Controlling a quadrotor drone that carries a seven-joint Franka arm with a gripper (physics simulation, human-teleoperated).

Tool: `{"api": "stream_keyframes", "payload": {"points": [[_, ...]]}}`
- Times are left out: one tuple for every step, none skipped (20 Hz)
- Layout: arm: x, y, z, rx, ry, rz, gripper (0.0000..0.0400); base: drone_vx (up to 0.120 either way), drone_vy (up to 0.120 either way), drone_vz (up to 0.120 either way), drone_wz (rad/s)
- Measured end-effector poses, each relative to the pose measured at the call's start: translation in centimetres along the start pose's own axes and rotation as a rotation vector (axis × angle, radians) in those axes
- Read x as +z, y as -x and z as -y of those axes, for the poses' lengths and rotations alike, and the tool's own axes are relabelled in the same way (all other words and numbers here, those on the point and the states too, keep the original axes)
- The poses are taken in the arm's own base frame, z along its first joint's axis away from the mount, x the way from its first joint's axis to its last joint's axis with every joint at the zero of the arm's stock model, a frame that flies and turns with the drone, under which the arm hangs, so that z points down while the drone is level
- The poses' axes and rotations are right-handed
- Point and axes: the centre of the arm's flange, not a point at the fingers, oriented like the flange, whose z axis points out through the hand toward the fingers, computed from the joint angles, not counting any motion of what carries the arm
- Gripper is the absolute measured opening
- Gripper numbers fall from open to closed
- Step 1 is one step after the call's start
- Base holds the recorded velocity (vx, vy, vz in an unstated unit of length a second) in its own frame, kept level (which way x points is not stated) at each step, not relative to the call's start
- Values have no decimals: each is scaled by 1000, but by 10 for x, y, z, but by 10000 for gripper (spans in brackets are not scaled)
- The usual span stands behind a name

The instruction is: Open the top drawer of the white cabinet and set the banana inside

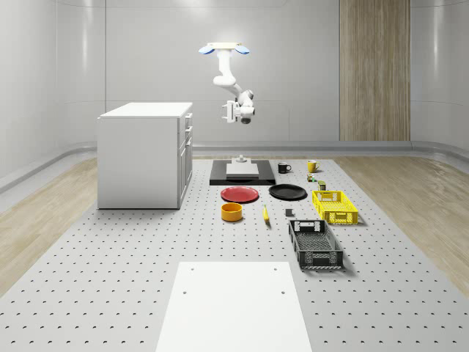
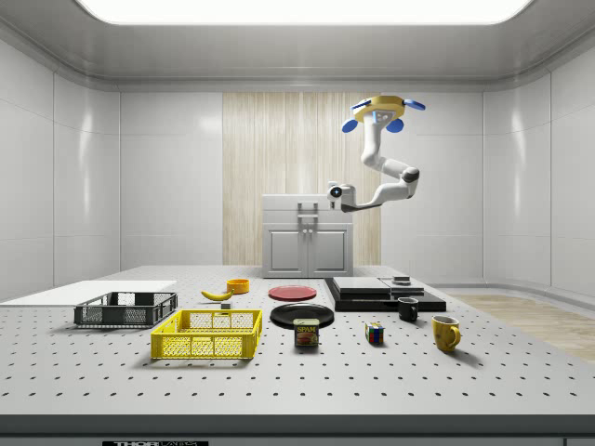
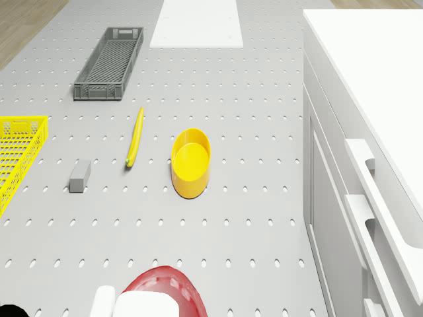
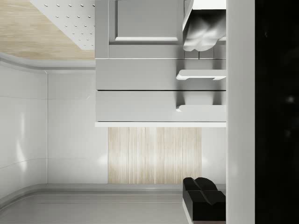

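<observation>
**Handle could be missed on approach**

The drone (image 1: 226, 49) hovered off the white cabinet (image 1: 143, 154) front, at its three o'clock in the whole-scene view. The gripper (image 2: 336, 192) faced the top drawer (image 2: 308, 204); its opening was unreadable. The banana (image 3: 135, 137) lay on the table (image 1: 110, 279). Hover drift could misalign the fingers.

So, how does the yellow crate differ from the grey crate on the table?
The yellow crate is bright yellow; the grey crate is dark grey. The yellow crate looks shorter and squarer, the grey crate longer and narrower. In the whole-scene view the yellow crate lies farther back, the grey crate nearer the camera. Both are open-topped, with lattice walls.
</observation>
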Motion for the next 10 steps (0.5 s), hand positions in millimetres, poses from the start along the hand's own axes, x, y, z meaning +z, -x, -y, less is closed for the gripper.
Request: {"api": "stream_keyframes", "payload": {"points": [[0,0,0,0,0,0,400,120,0,0,0],[0,0,0,0,0,0,400,120,-80,0,0],[0,0,0,0,0,0,400,120,-120,0,0],[0,0,0,0,0,0,400,120,-120,0,0],[0,0,0,0,0,0,400,120,-120,0,0],[0,0,0,0,0,0,400,120,-120,0,0],[0,0,0,0,0,0,400,120,-120,0,0],[0,0,0,0,0,0,400,120,-120,0,0],[0,0,0,0,0,0,400,120,-120,0,0],[0,0,0,0,0,0,400,120,-120,0,0]]}}
